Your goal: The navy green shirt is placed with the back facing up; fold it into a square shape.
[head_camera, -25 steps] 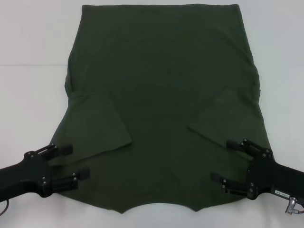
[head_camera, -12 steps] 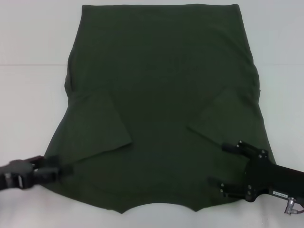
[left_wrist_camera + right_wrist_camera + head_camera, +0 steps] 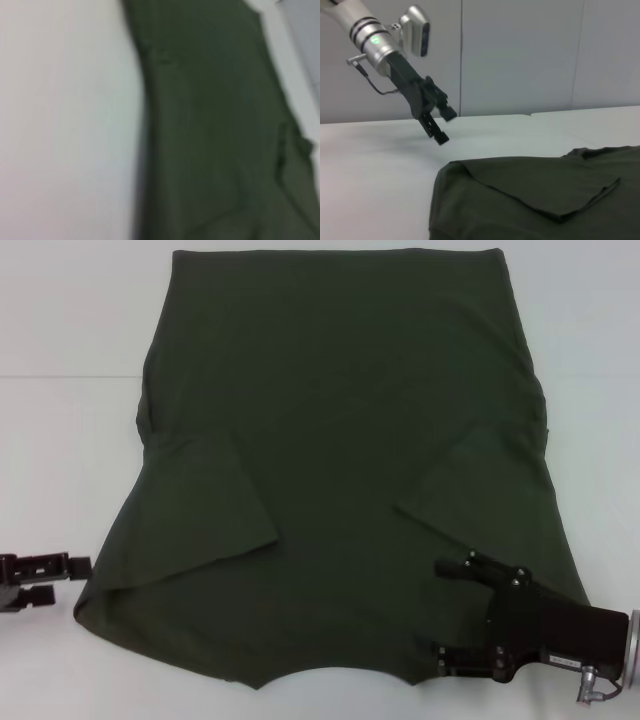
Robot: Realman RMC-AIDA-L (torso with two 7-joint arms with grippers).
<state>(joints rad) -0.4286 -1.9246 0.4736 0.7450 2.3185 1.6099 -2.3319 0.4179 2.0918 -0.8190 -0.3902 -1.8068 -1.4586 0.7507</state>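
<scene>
The navy green shirt (image 3: 340,430) lies flat on the white table (image 3: 60,440), with both short sleeves folded inward onto its body. It also shows in the left wrist view (image 3: 215,125) and the right wrist view (image 3: 545,200). My left gripper (image 3: 45,582) is open and empty at the table's near left, just off the shirt's near left corner. It also shows in the right wrist view (image 3: 440,125), raised above the table. My right gripper (image 3: 450,615) is open over the shirt's near right part, both fingers above the cloth.
Bare white table surrounds the shirt on the left, the right (image 3: 600,390) and at the near edge. A grey wall (image 3: 520,50) stands beyond the table in the right wrist view.
My left gripper has pulled back to the left, off the shirt's near left corner. My right gripper has shifted left and nearer, further onto the shirt. The shirt lies much as before.
</scene>
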